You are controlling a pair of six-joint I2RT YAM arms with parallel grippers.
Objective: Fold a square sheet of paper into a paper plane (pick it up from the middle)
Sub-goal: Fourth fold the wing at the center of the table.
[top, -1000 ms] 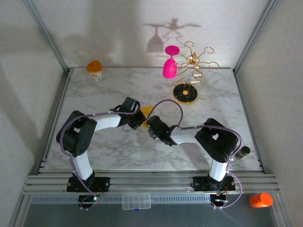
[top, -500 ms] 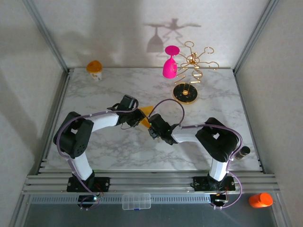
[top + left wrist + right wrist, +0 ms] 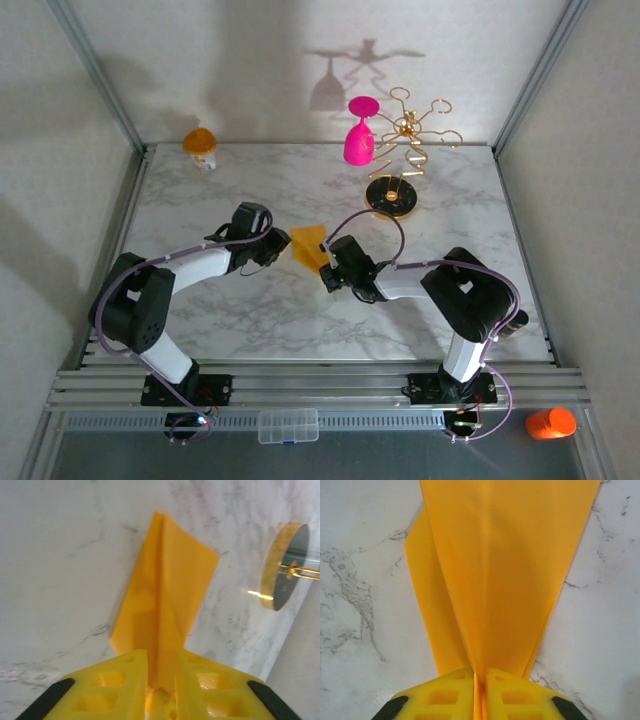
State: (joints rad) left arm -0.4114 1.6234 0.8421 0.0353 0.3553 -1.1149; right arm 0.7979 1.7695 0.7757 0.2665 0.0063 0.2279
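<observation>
While both arms reach in toward the middle of the marble table [image 3: 200, 195], the paper plane [image 3: 308, 245] sits there between the two grippers. It is a folded yellow-orange piece with a raised fold down its length and flaps spreading to either side.

From the right wrist, the right gripper [image 3: 480, 692] has its yellow fingers pressed together on the plane's middle fold, with hardly a slit between them. From the left wrist, the left gripper [image 3: 161, 682] meets the plane from the other side. Its jaws stand a little apart, and the upright fold runs down into the narrow gap. Whether they press the paper or merely flank it cannot be told.

A white cup [image 3: 201, 148] with an orange top stands upright at the far left corner, well apart from the arms. The top covers it, so its contents are hidden. A pink goblet [image 3: 359, 135] hangs upside down from the gold rack [image 3: 415, 130] at the back of the table, with its bowl below and its foot above. The rack's round black base [image 3: 391, 197] stands on the marble near the plane, beyond it and to the right, not touching it.

A small clear plastic box [image 3: 288, 425] lies on the metal rail at the near edge, between the two arm bases. What it holds is too small to tell.
</observation>
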